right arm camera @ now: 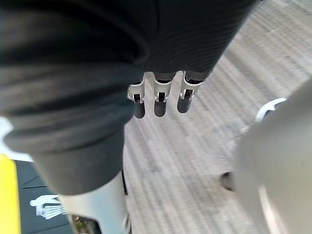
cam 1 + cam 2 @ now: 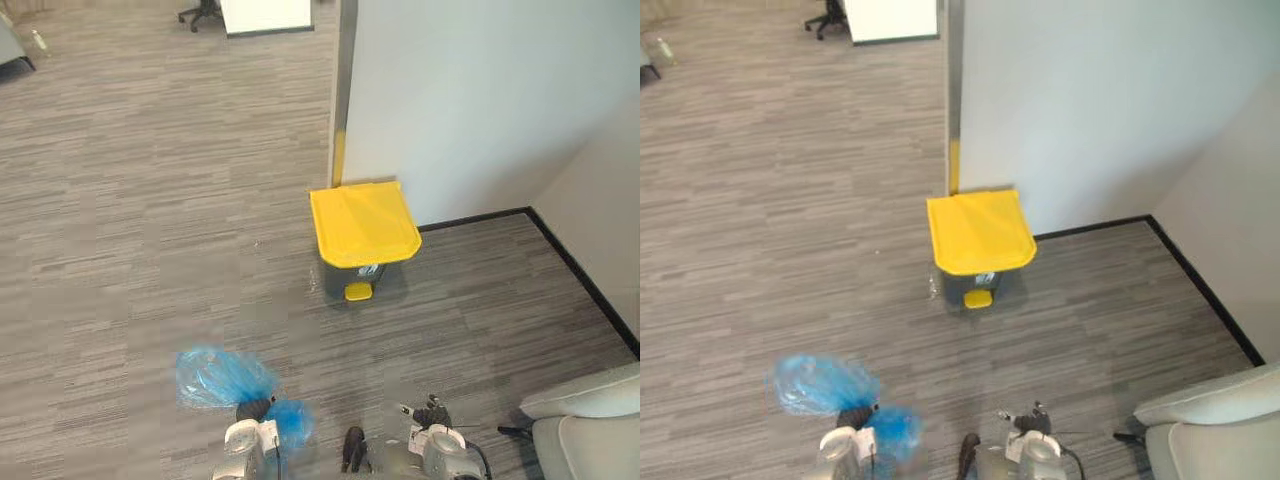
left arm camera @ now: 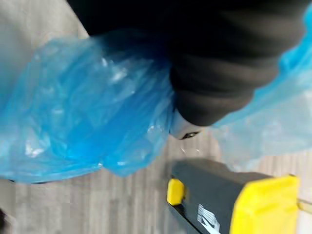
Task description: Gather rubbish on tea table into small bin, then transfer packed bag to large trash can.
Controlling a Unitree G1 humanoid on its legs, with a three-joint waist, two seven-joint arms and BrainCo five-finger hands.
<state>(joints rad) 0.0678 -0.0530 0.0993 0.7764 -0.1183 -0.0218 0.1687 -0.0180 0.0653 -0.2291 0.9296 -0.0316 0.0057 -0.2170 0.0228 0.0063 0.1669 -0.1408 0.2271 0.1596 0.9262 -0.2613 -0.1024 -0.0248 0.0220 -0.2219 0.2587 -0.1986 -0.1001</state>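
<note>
Crumpled translucent blue plastic bag (image 2: 214,376), bunched around the robot's left hand (image 2: 254,409) low in the foreground; that hand is clasped on it. Right hand (image 1: 157,100) hangs empty, fingers straight and relaxed. Dark grey pedal trash can with yellow lid (image 2: 364,224), lid down, stands ahead beside the white wall (image 2: 470,90) on grey striped floor (image 2: 150,230).

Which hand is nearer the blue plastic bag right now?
Left. The left hand is right against the blue plastic bag, which bulges on both sides of it; the right hand hangs apart, to its right.
</note>
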